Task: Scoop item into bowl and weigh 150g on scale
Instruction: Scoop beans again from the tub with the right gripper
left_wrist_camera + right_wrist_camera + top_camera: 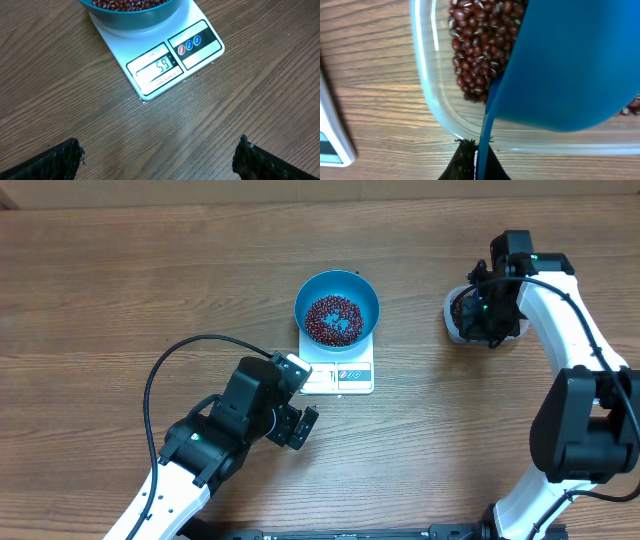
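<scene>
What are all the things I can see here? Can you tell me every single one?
table: one, brown wood, under everything
scale: one, white, middle of the table
bowl: one, bright blue, on the scale
tub: one, clear plastic, right side of the table
beans: many, dark red-brown, in the bowl and in the tub
scoop: one, blue, over the tub
left end effector: one, black, open and empty, in front of the scale
right end effector: one, black, shut on the scoop's handle

"59" on the scale [161, 59] (front display)
</scene>
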`<state>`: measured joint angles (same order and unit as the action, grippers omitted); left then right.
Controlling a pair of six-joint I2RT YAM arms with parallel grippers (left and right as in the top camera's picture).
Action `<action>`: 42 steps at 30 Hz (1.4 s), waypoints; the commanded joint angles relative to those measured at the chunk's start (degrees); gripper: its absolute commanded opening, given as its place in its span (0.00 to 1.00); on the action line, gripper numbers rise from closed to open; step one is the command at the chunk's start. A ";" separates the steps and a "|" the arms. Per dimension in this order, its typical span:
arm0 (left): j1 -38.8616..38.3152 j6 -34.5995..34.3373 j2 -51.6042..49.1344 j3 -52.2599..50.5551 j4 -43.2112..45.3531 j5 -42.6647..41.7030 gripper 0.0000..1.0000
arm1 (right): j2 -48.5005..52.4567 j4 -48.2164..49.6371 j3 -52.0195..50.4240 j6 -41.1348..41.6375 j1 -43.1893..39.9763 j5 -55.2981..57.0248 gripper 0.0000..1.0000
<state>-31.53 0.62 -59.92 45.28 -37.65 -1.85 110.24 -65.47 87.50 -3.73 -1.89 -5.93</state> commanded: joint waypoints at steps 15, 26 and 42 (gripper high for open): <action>-0.24 0.68 -0.09 -0.13 0.20 0.37 1.00 | 0.74 2.01 -0.46 -2.32 -6.95 -19.50 0.04; -0.24 0.68 -0.09 -0.13 0.20 0.37 1.00 | 0.74 1.18 -0.46 -2.54 -15.04 -28.15 0.04; -0.24 0.68 -0.09 -0.13 0.20 0.37 1.00 | 0.74 -0.15 -1.25 -7.17 -21.49 -38.64 0.04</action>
<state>-31.53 0.62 -59.92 45.28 -37.65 -1.85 110.59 -65.58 86.61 -8.93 -22.15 -39.33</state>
